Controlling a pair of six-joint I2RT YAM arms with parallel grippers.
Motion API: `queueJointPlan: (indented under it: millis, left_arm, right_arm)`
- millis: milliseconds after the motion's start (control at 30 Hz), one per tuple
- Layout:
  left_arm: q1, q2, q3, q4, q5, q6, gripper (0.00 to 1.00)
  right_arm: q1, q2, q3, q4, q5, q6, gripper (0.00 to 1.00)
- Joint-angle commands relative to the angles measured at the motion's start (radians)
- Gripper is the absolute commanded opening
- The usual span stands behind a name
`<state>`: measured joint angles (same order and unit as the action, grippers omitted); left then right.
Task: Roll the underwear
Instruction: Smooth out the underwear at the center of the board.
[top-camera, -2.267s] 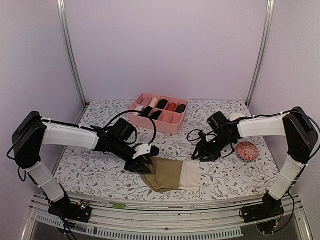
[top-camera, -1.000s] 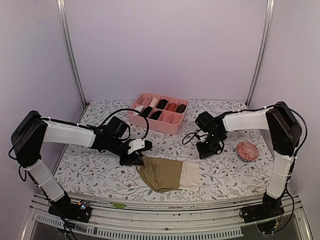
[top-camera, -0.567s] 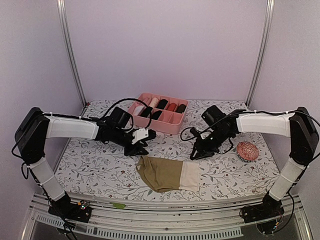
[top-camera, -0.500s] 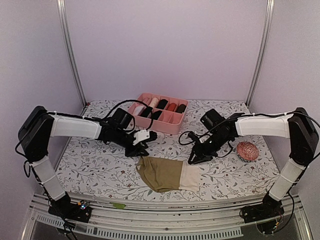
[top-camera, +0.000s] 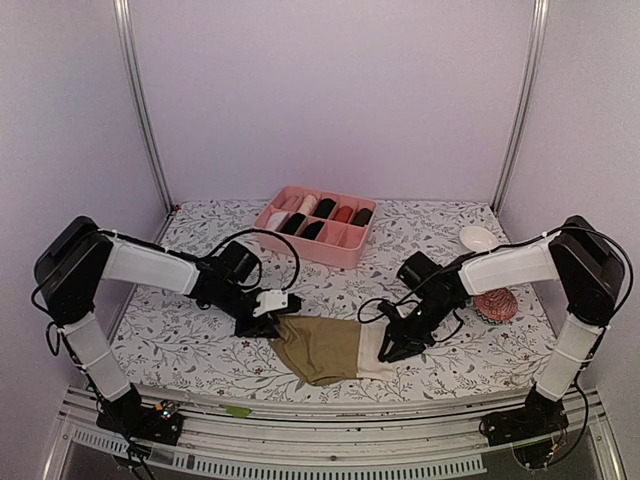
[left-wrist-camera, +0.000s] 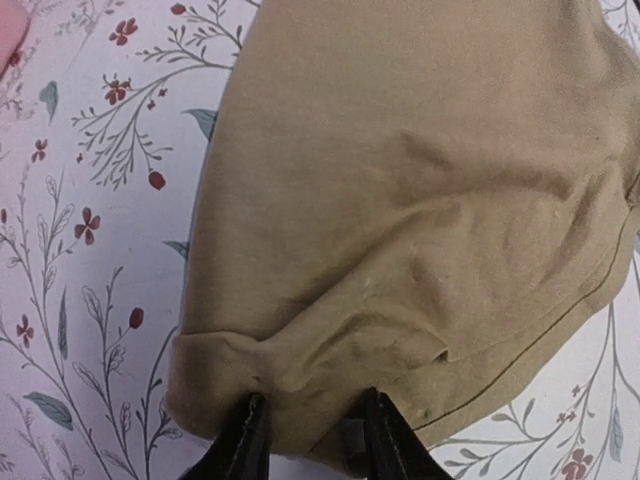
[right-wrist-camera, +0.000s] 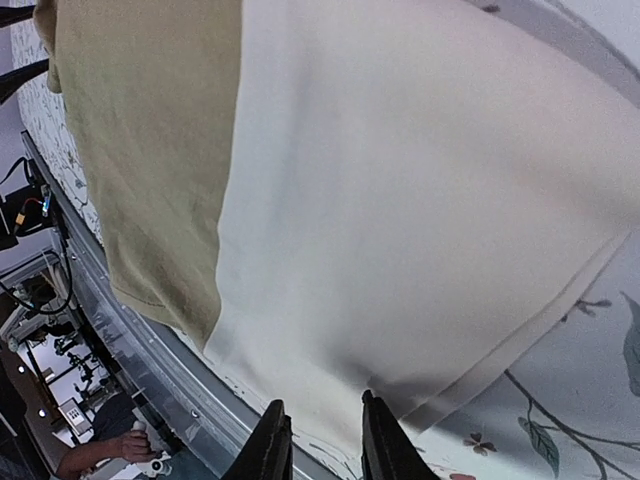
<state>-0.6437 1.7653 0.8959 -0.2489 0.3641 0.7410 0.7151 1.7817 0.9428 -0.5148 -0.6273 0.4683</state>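
Note:
The olive-brown underwear with a cream waistband lies flat near the table's front edge. My left gripper is at its left edge. In the left wrist view its fingertips are open at the bunched edge of the olive fabric. My right gripper is down on the waistband end. In the right wrist view the cream band fills the frame. Its fingertips stand a little apart at the band's near edge, with nothing held between them.
The pink divided box, with rolled black, red and cream pieces in it, stands at the back centre. The red-and-white patterned ball sits partly under my right forearm. A small white bowl is behind it. The table's front rail is close below the underwear.
Both grippers came down onto the underwear. The left one is now open at the left edge; the right one moved toward the table's front edge onto the cream waistband. The underwear has barely shifted.

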Motion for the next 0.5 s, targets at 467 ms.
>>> queueJointPlan:
  millis: [467]
  left_arm:
    - [-0.241, -0.286, -0.172, 0.142, 0.162, -0.078, 0.34]
  right_arm:
    - [0.089, -0.398, -0.341, 0.221, 0.000, 0.339, 0.29]
